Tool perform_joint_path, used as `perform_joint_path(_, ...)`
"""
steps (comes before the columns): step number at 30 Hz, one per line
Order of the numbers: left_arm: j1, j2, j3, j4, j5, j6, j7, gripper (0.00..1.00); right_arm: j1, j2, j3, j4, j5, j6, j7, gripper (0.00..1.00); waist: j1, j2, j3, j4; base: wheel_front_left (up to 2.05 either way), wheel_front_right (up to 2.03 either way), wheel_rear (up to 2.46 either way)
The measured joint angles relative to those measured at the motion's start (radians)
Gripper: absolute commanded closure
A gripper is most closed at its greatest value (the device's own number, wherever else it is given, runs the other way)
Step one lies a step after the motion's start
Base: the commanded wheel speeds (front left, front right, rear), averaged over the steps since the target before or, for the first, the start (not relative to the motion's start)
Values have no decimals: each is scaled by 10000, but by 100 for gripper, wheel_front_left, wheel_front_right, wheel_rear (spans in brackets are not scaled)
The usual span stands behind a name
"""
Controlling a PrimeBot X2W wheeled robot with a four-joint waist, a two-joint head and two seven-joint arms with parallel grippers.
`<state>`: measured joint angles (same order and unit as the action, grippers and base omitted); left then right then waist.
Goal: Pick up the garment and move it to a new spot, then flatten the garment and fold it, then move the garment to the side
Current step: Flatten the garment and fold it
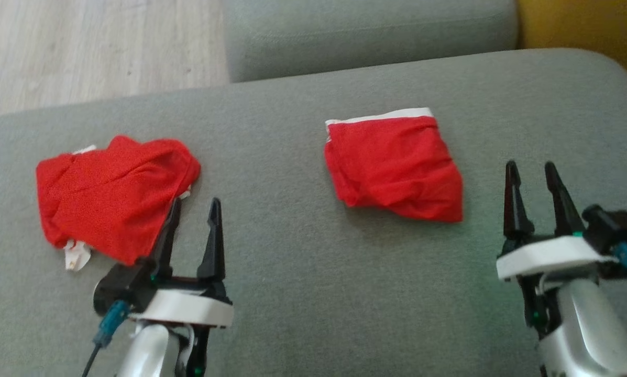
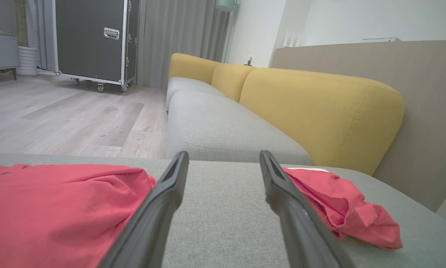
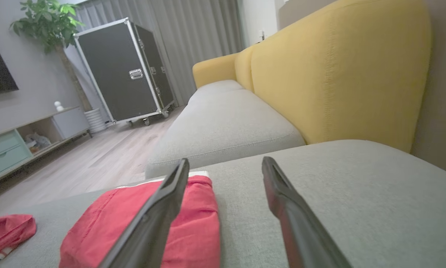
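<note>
Two red garments lie on the grey sofa seat [image 1: 292, 272]. A crumpled red garment [image 1: 109, 193] lies at the left, with a bit of white at its lower edge. A folded red garment [image 1: 394, 167] with a white band along its far edge lies in the middle. My left gripper [image 1: 195, 204] stands open at the crumpled one's right edge, one finger overlapping the cloth's border. Off to the right of the folded one, my right gripper [image 1: 530, 167] is open and holds nothing. The left wrist view shows the left gripper [image 2: 223, 156] between the crumpled garment [image 2: 55, 208] and the folded garment [image 2: 342, 204]. The right wrist view has the folded garment [image 3: 200, 223] left of the right gripper [image 3: 225, 162].
A second grey seat cushion [image 1: 371, 36] lies beyond the one I work on, and yellow backrests [image 2: 319, 111] run along the right. Wooden floor [image 1: 93, 47] lies at the far left, with a black wheeled case [image 2: 92, 41] across the room.
</note>
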<state>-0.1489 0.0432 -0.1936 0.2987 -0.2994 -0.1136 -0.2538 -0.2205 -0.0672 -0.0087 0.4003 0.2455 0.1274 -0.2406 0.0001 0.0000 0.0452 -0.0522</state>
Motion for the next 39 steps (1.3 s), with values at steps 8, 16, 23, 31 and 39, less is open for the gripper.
perform_joint_path(8, -826, -2, -587, -125, -102, -8, 0, 0, -1946, -253, -73, 884, -759, 0, 539, 100, 1, 0, 925, 802, 0, 0, 0)
perform_joint_path(16, -1583, -6, -1231, -142, -291, -6, 0, 0, -4072, -453, -794, 4184, -1906, 0, 497, 100, 2, 0, 1909, 1935, 0, 0, 0)
perform_joint_path(23, -1662, -6, -1300, -100, -355, 10, 0, 0, -4701, -456, -1181, 6590, -2627, 0, 190, 100, 2, 0, 2246, 2544, 0, 0, 0)
perform_joint_path(31, -1616, -6, -1239, -111, -355, 121, 0, 0, -4959, -27, -290, 6115, -2589, 0, -75, 100, -2, 0, 1842, 2367, 0, 0, 0)
perform_joint_path(39, -1595, -6, -1267, -127, -355, 123, 0, 0, -4832, 33, 2278, 6383, -1014, 0, -104, 100, -2, 0, 1839, 2460, 0, 0, 0)
